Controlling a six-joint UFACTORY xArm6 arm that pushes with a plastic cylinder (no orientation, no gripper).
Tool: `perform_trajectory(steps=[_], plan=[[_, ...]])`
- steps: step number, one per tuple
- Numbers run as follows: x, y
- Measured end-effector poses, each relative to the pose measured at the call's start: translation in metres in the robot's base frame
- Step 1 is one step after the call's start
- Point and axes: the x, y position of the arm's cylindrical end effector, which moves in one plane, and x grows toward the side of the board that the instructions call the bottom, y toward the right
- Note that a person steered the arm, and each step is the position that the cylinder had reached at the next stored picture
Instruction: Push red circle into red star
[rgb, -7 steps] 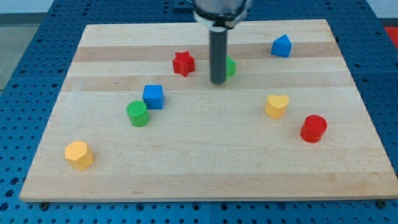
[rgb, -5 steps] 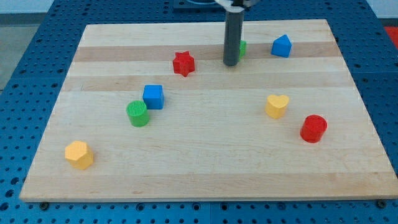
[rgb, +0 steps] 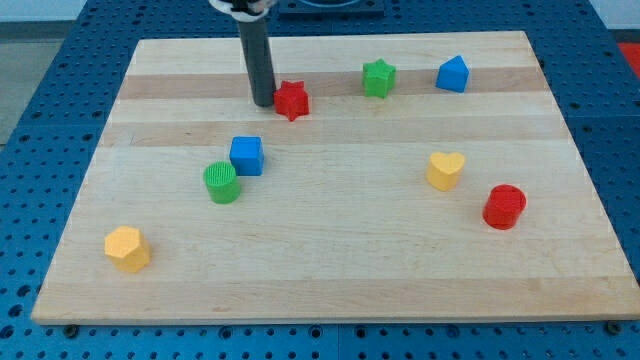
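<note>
The board (rgb: 330, 250) looks like pale wood in glued strips, smooth and matt, with faint grain. The red circle (rgb: 504, 206) and green cylinder (rgb: 221, 182) look like plastic with fine ribbed layers, slightly shiny. The rod (rgb: 258, 60) is dark and smooth with a dull sheen. The blue base (rgb: 40, 90) around the board looks perforated.

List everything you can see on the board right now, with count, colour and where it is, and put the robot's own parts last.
red star: one, red, upper middle, toward the view's left
red circle: one, red, the view's right, lower half
green star: one, green, near the view's top, right of centre
blue block: one, blue, peaked top, near the view's top right
yellow heart: one, yellow, up-left of the red circle
blue cube: one, blue, left of centre
green cylinder: one, green, down-left of the blue cube
yellow block: one, yellow, the view's bottom left
board: one, pale wood
my tip: one, dark rod, just left of the red star
</note>
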Motion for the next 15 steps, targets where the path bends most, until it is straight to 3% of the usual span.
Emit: perform_trajectory(steps=[1,2,3,4,7,9,10,13,14,15], plan=[[0.025,0.024],[0.02,0.02],[-0.032,-0.002],[-0.029,0.021],[0.019,0.056],[0.028,0.029],[0.08,0.026],[0.212,0.202],[0.213,0.266],[0.2,0.279]])
